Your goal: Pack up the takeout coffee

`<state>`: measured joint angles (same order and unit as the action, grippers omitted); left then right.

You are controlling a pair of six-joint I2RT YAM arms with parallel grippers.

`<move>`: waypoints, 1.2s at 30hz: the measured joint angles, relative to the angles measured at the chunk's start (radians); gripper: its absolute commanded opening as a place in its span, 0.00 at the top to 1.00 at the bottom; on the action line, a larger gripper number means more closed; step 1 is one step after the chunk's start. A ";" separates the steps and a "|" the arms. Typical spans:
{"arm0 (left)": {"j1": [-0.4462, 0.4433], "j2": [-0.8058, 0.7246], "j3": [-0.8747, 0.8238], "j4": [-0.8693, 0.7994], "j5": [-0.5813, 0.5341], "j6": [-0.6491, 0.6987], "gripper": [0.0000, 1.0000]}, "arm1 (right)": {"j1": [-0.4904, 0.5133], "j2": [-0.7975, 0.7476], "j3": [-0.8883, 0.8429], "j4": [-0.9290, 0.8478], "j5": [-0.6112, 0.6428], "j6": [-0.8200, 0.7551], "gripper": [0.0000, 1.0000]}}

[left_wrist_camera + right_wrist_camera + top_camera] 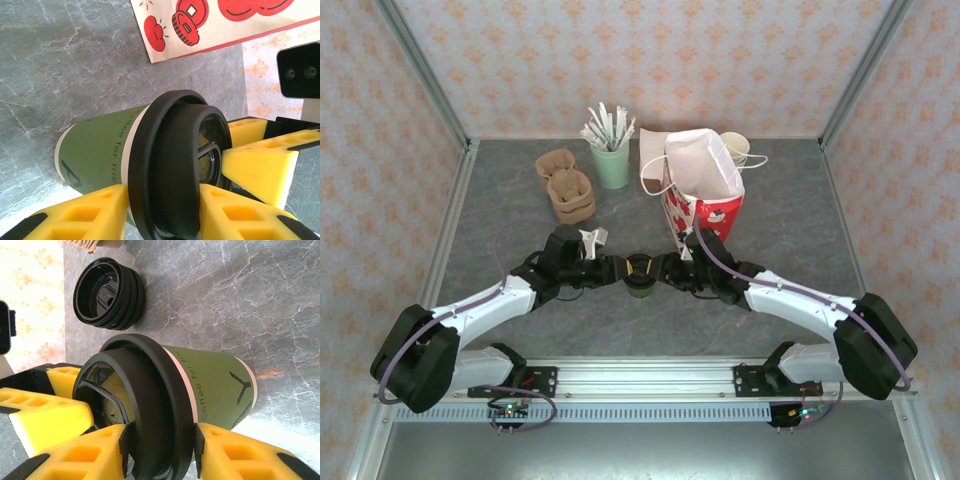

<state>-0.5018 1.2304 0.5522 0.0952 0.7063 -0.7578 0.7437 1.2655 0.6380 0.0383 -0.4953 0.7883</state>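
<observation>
1. The olive-green paper takeout coffee cup (pixel 97 150) has dark lettering, a cream band at the rim and a round black plastic lid (pixel 165 165).
2. The tall paper bag (pixel 705 205) is white, printed with red coin and cloud motifs.
3. The stone-look surface (pixel 60 60) is grey with pale veins.
4. The stack of loose plastic lids (pixel 107 292) is glossy black.
5. The wallpaper (pixel 650 60) is pale pink with orange floral motifs.
</observation>
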 measured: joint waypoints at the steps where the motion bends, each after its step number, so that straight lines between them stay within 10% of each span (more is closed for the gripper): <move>1: 0.000 -0.001 0.000 0.000 0.000 0.000 0.60 | 0.000 -0.002 -0.010 0.016 0.000 0.008 0.62; 36: -0.031 -0.013 0.065 -0.142 -0.035 0.016 0.49 | 0.000 -0.016 -0.024 0.016 0.006 0.075 0.46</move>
<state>-0.5327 1.2171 0.6174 -0.0467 0.6708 -0.7414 0.7437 1.2491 0.6140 0.0544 -0.4892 0.8635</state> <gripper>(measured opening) 0.496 0.528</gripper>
